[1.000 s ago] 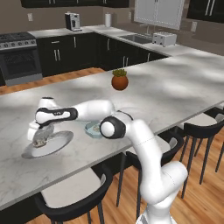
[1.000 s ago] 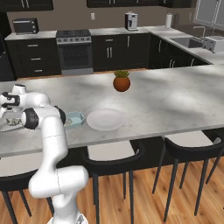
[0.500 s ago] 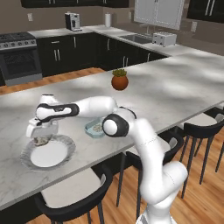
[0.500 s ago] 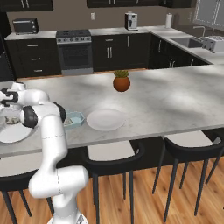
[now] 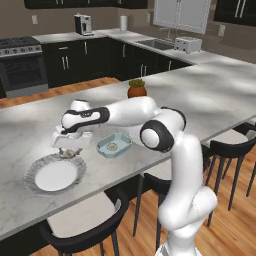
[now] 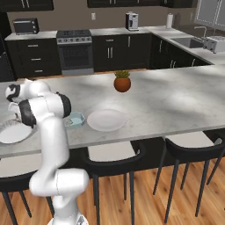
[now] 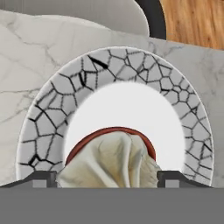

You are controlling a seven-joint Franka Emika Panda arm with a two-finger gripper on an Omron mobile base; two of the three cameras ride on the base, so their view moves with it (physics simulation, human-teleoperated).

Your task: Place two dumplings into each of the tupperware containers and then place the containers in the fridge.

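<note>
Dumpling (image 7: 109, 159) sits between the wide-spread jaws, pinched at both sides, above the crackle-rimmed plate (image 7: 43, 127).

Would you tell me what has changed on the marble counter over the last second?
The gripper, clamped on a beige pleated dumpling, has risen off the crackle-rimmed white plate and swung right, toward the light-blue plastic container. The plate, tilted up before, has settled flat on the counter; container and the terracotta potted plant stayed put.
</note>
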